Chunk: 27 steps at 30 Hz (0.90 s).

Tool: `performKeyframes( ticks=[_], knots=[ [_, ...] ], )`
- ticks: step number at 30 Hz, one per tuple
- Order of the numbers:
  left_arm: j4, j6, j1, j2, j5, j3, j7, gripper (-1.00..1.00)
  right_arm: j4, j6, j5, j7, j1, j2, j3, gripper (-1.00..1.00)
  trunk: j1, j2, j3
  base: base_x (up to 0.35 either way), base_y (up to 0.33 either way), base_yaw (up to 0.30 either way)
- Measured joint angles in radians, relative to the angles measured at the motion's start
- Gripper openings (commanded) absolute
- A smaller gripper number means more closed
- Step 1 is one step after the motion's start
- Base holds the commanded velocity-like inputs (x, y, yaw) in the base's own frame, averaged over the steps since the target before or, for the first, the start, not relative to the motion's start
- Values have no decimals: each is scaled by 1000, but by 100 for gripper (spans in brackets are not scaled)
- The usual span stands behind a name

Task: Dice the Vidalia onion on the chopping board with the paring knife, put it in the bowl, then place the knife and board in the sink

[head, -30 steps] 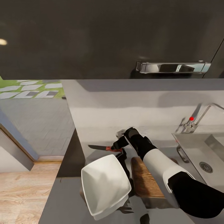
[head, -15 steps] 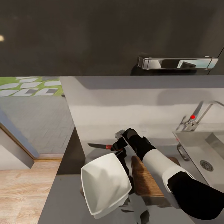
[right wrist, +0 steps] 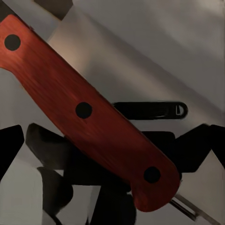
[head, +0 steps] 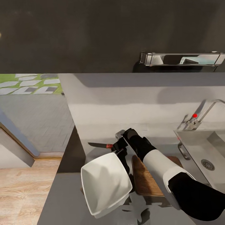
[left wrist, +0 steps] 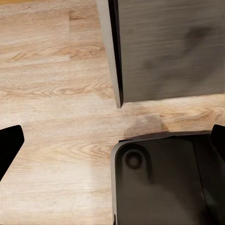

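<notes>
Head view: your right hand [head: 116, 146] is open over the paring knife [head: 99, 145] on the counter [head: 67, 200], beyond the bowl [head: 104, 184] and beside the chopping board [head: 144, 179]. Right wrist view: its riveted red handle. Left wrist view: your left hand's fingers [left wrist: 9, 146] spread over wooden floor [left wrist: 56, 117].

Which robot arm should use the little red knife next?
The right one, I'd say. The right gripper is already open over the knife's red handle, beside the wooden board. The left gripper hangs open over the floor, away from the counter.
</notes>
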Motion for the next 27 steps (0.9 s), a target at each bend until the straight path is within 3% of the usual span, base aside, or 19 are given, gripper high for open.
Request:
performKeyframes(
  ticks=[27],
  knots=[
    [0, 0, 0, 0, 0, 0, 0, 100, -7, -39, 3, 1, 0, 2, 0, 100, 0, 0, -10, 0, 0, 0]
  ],
)
